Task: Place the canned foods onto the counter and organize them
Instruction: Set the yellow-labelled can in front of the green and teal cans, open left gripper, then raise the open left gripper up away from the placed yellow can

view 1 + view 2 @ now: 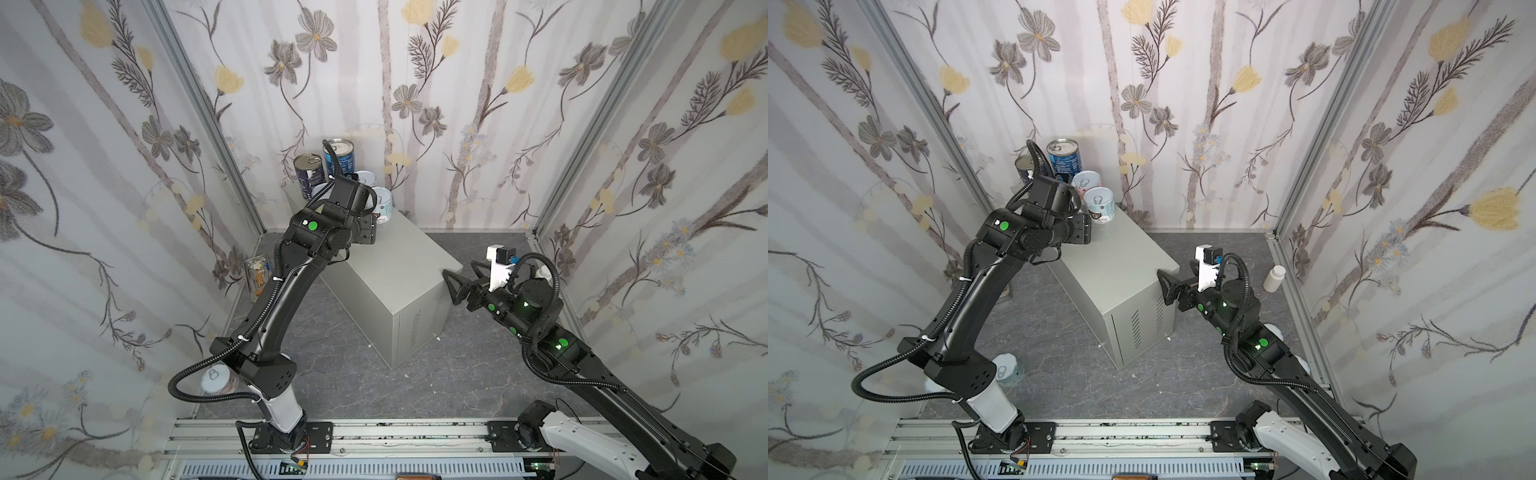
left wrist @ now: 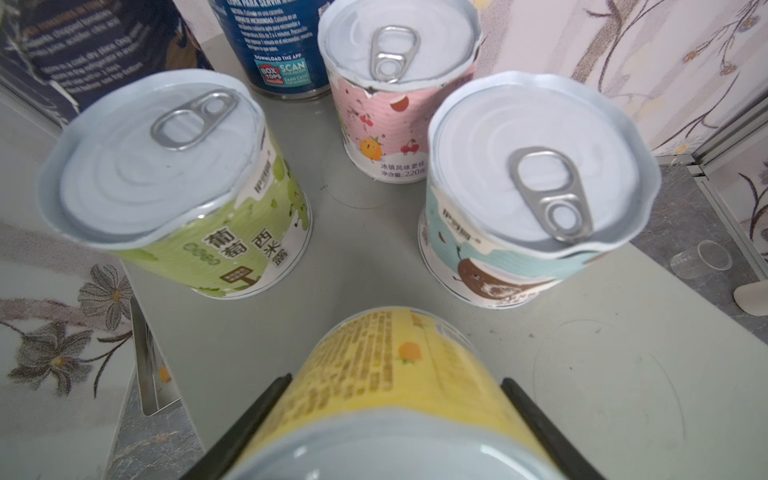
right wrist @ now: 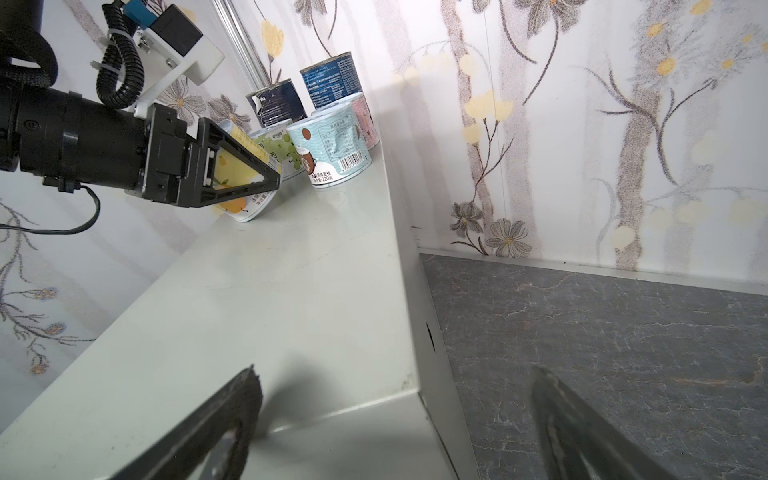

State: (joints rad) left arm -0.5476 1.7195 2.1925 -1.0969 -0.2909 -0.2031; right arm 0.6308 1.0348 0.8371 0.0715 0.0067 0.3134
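**Yellow can** (image 2: 386, 353), tilted, is pinched by the left gripper (image 2: 395, 381) over the counter (image 1: 399, 257), just before the green can (image 2: 166, 178) and teal can (image 2: 536, 183). Five cans (image 1: 1087, 181) are already stood at the far end. At least one floor can (image 1: 1009, 370) is left. The near half is bare. The right gripper (image 3: 397, 372) is spread, empty, at the near corner edge.

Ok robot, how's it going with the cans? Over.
Left gripper shut on yellow can, tilted over counter. Right gripper open, empty. Green can, teal can close ahead.
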